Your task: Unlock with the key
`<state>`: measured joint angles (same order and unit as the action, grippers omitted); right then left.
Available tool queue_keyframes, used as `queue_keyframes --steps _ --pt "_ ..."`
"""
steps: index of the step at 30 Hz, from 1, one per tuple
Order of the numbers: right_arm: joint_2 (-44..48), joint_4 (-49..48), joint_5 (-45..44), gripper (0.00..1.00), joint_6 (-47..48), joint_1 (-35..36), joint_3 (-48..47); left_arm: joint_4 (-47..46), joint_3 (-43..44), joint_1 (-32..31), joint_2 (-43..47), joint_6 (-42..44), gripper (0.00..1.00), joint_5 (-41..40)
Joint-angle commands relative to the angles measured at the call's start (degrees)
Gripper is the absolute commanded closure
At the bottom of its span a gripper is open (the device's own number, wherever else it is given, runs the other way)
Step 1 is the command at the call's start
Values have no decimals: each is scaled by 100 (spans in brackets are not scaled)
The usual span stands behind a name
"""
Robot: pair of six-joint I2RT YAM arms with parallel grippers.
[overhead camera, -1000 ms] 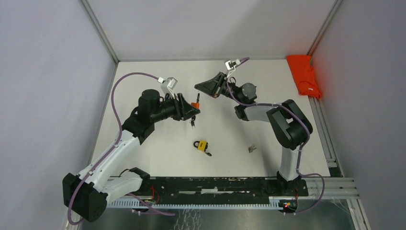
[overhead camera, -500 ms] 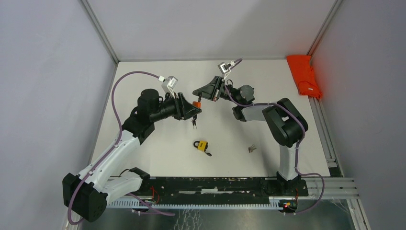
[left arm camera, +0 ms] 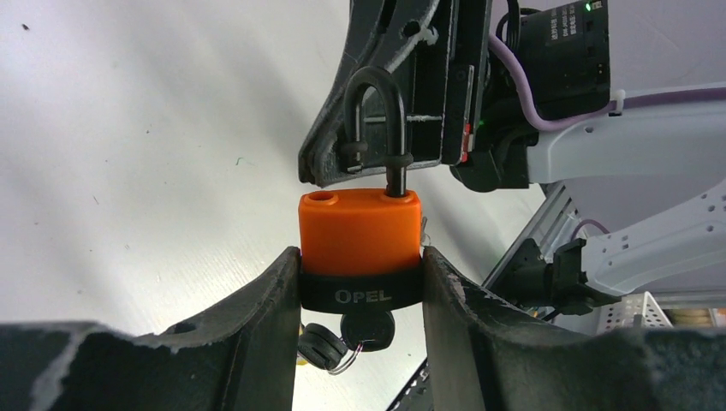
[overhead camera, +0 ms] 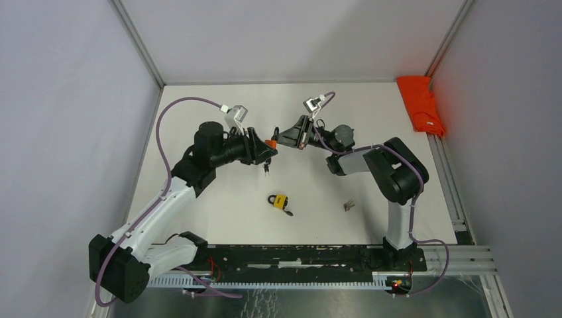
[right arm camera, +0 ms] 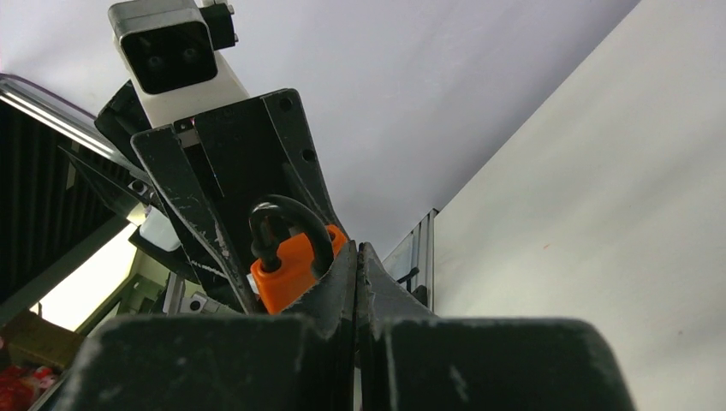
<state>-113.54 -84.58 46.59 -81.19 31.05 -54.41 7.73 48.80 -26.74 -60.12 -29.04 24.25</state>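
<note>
Left gripper [left arm camera: 360,261]: jaws part-spread and clamped on the two flanks of the orange padlock [left arm camera: 360,227], which it holds in mid-air above the far middle of the table [overhead camera: 318,189], shackle pointing away from the wrist, towards the other arm; grip low on the body, across the black band lettered OPEL.

Right gripper [right arm camera: 357,253]: fingers pressed together, nothing between them; tip brought up against the lock's top end, just beside the shackle [left arm camera: 374,81]; touching or a hair apart, I cannot tell from where I stand.

Step in hand, as I judge it: key work apparently done, shackle being freed; key [left arm camera: 368,327] seated in the underside, with a ring and a second black-headed key dangling from it.

Next move, by my reckoning: closed tip to push or hook the black shackle up and round, clear of the body; left grip to stay firm so the lock does not twist or slip.

Padlock, appearance: orange casing, rounded corners; black shackle with one leg seated and the other lifted out, its notched end above an open hole; looks sprung.

Also on the table: yellow padlock [overhead camera: 279,200] with key, nearer the bases; loose keys [overhead camera: 348,205]; red cloth [overhead camera: 419,105] at the far right edge.
</note>
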Motion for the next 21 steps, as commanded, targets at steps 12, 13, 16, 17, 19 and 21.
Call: queue_keyframes --steps 12,13,16,17,19,21 --pt "697 -2754 104 100 155 -53 357 -179 403 -8 -250 544 98 -344" --pt "698 -2749 105 100 142 -55 365 -161 398 -7 -288 554 98 -408" --pt "654 -2721 96 100 148 -74 408 -166 377 -6 -434 566 98 -604" --pt "621 -2705 89 100 153 -99 422 -173 370 -6 -521 577 98 -670" --pt "536 -2659 79 100 187 -123 427 -213 359 -7 -683 584 98 -808" --pt "412 -2408 115 100 328 -145 357 -323 352 -5 -885 569 98 -832"
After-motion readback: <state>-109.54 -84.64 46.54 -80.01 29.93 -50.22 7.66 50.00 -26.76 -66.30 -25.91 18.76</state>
